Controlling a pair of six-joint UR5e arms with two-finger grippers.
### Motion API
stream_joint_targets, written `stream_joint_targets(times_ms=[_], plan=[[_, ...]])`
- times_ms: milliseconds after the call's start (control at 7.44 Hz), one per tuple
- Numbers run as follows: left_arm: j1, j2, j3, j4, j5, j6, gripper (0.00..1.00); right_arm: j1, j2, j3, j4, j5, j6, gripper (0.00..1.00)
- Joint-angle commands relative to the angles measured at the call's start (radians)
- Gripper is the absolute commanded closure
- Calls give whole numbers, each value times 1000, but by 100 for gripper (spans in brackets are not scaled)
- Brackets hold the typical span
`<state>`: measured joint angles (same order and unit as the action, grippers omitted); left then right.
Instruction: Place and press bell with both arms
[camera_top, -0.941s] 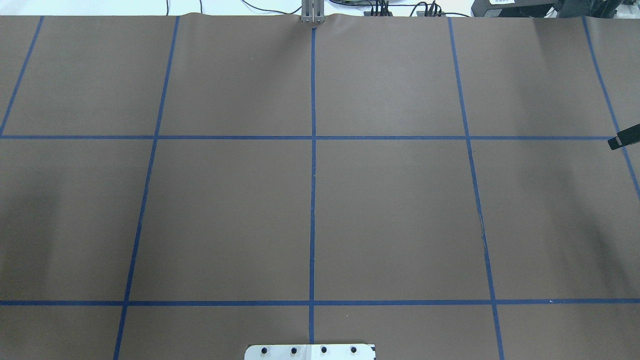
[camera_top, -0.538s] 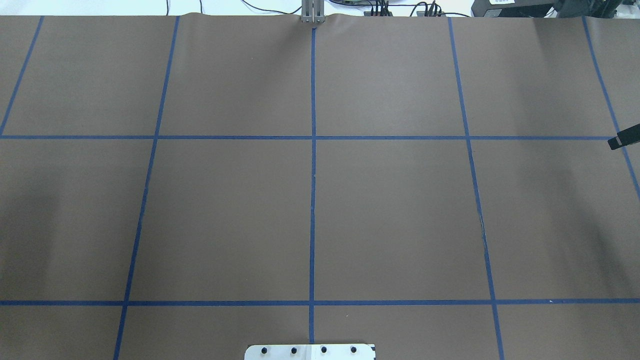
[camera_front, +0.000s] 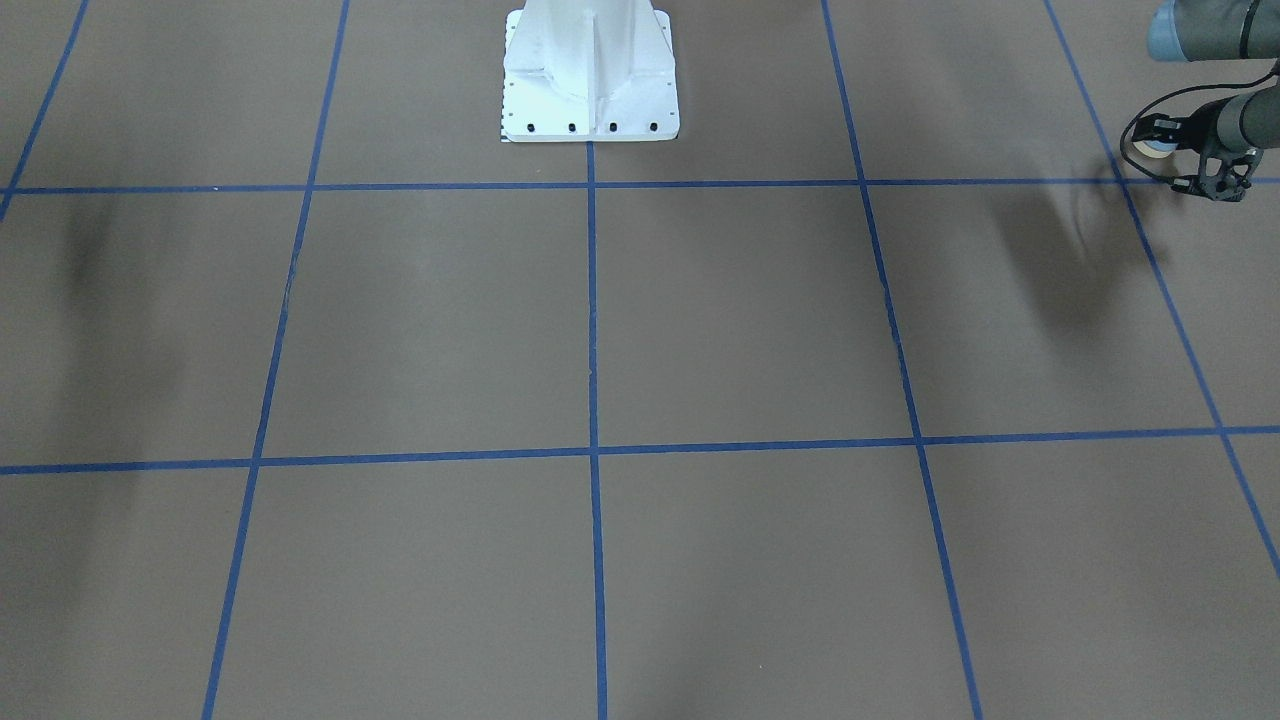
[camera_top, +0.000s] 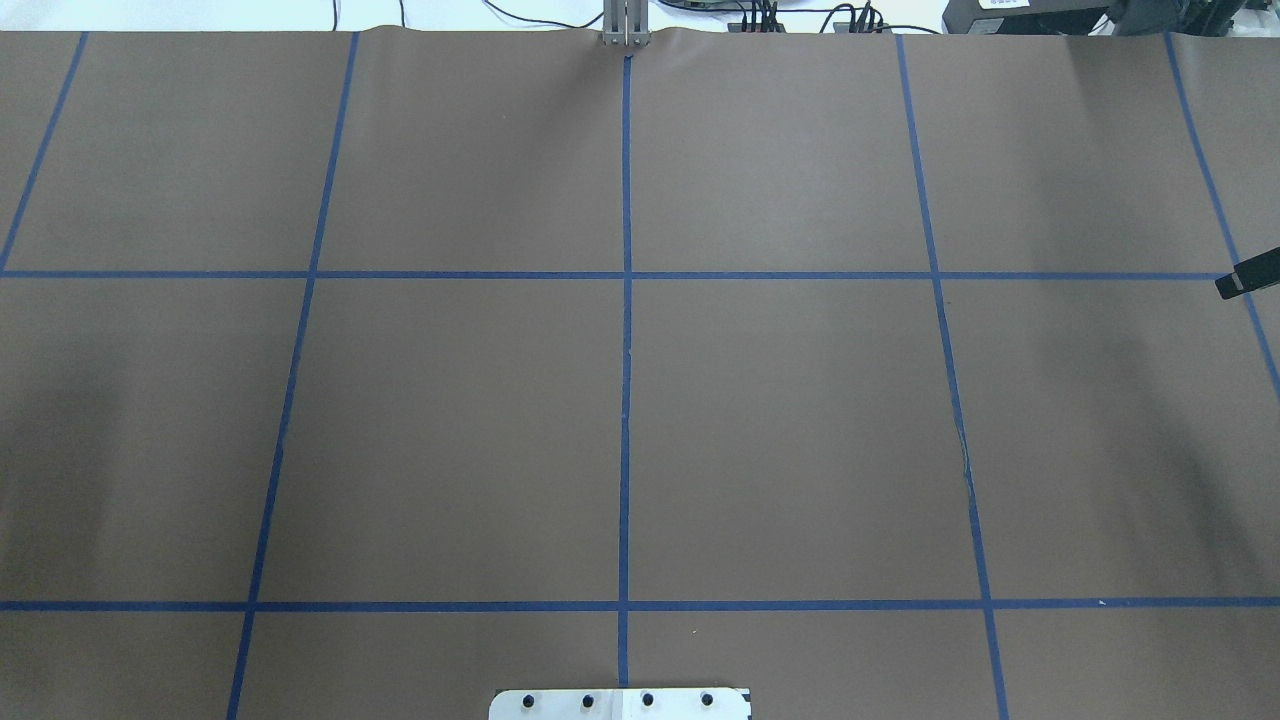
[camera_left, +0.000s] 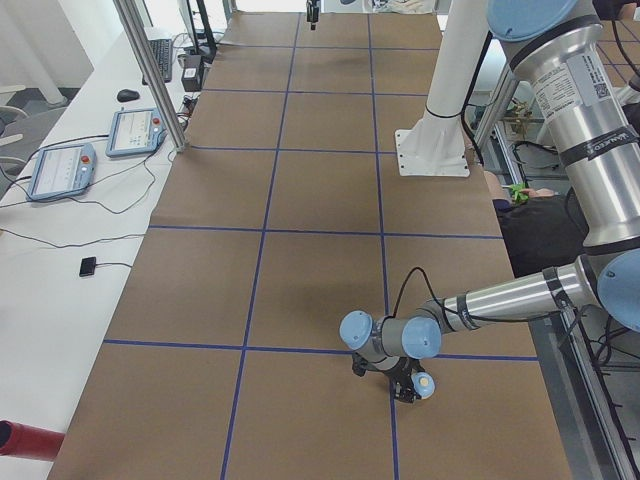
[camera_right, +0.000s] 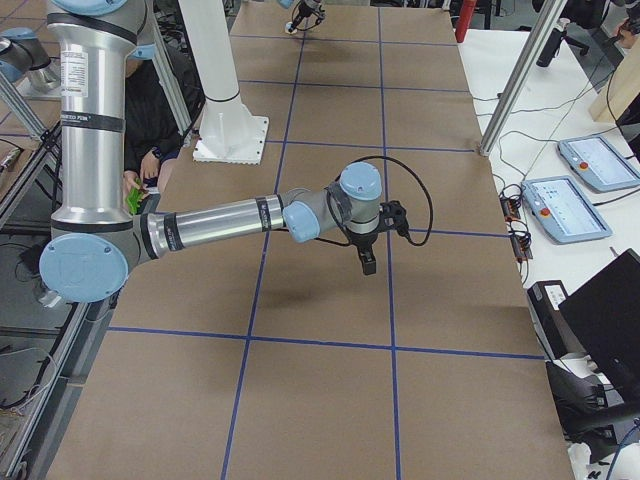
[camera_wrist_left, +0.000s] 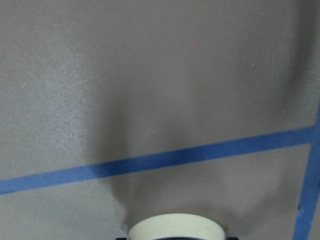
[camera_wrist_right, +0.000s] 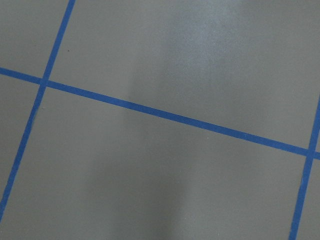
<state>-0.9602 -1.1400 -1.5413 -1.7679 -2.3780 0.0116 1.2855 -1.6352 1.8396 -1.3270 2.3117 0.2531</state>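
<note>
The bell (camera_front: 1148, 148) has a cream base and a light-blue dome and is held in my left gripper (camera_front: 1160, 140), just above the brown table at its far left end. It also shows in the exterior left view (camera_left: 425, 384), at the tip of the left gripper (camera_left: 413, 384). Its cream base (camera_wrist_left: 175, 227) fills the bottom of the left wrist view between black fingers. My right gripper (camera_right: 367, 262) hangs over the table's right end. Only a black tip (camera_top: 1236, 282) of it shows in the overhead view, so I cannot tell whether it is open or shut.
The table (camera_top: 780, 430) is covered in brown paper with a grid of blue tape lines. The white bolted pedestal (camera_front: 590, 75) stands at the robot's side. Teach pendants (camera_left: 60, 170) and cables lie on the white bench beyond the far edge.
The soft shadow over the table's left side has faded a little. The black fingertip at the right edge has not moved.
</note>
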Motion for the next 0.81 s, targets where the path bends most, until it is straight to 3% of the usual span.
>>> stream_joint_targets(times_ms=[0,403,672], plan=[[-2,32,-92,10,-4,-5,95,0,1,0,0,0,-2,0],[-20,20,-256,149,0,-10,100,0,-3,0,21,0,0,0],[-130,-86,-293,221,5,-10,100,0,-3,0,25,0,-2,0]])
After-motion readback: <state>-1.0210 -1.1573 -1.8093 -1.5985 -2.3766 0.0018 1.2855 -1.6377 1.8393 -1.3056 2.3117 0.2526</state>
